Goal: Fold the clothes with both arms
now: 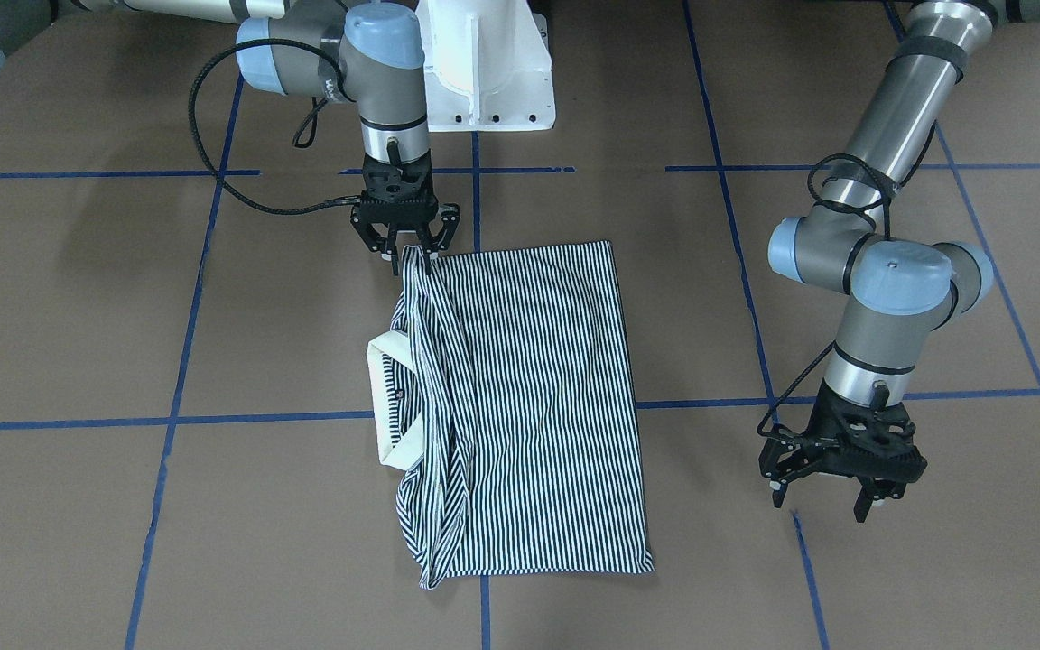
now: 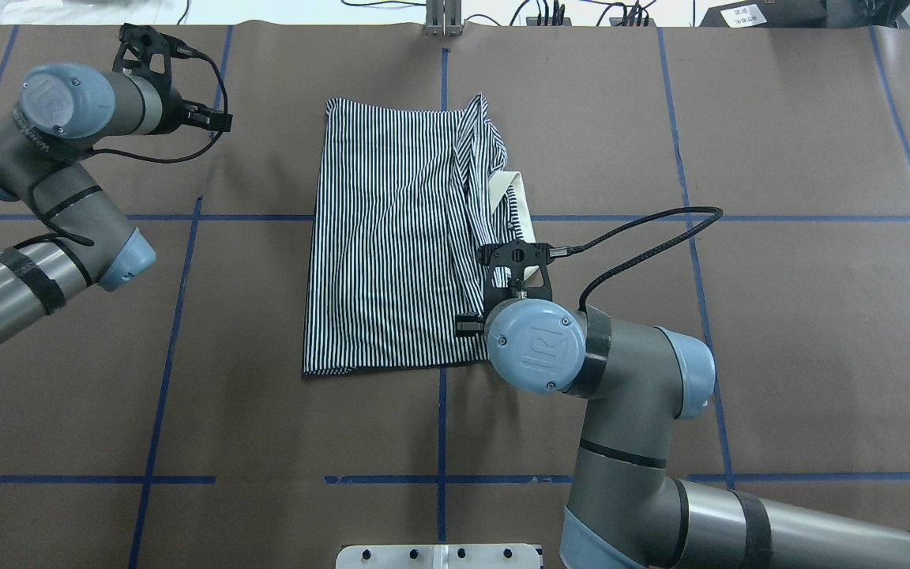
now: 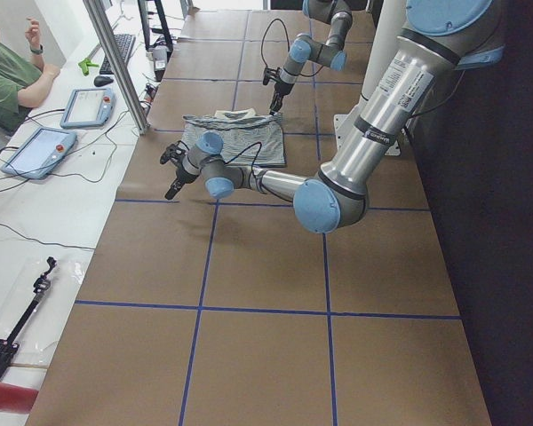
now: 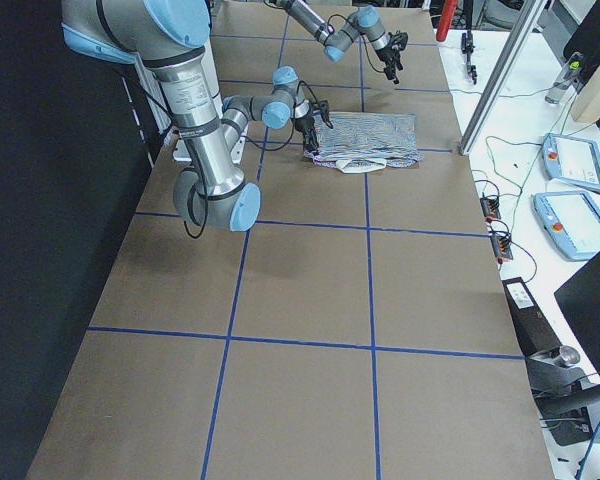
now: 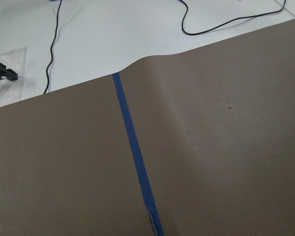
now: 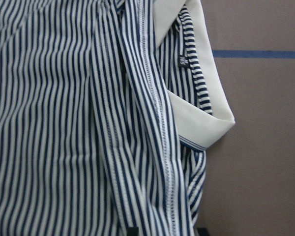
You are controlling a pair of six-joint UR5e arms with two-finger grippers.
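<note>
The striped polo shirt (image 1: 538, 406) lies on the brown table, folded into a long rectangle, with its cream collar (image 1: 389, 397) sticking out on the side toward my right arm. A narrow folded strip runs along that side. My right gripper (image 1: 412, 255) points down at the shirt's near corner, and the strip narrows up between its fingers, which are partly open. In the overhead view the shirt (image 2: 392, 253) shows, but my right wrist hides only part of that gripper. The right wrist view is filled with stripes (image 6: 64, 123) and collar (image 6: 196, 123). My left gripper (image 1: 822, 501) hangs open over bare table, well apart from the shirt.
The white pedestal base (image 1: 488, 81) stands at the table's robot side. Blue tape lines (image 1: 168, 420) cross the brown cover. Beyond the far edge, a seated person (image 3: 9, 71), tablets (image 3: 87, 106) and a metal post (image 3: 115, 62) show.
</note>
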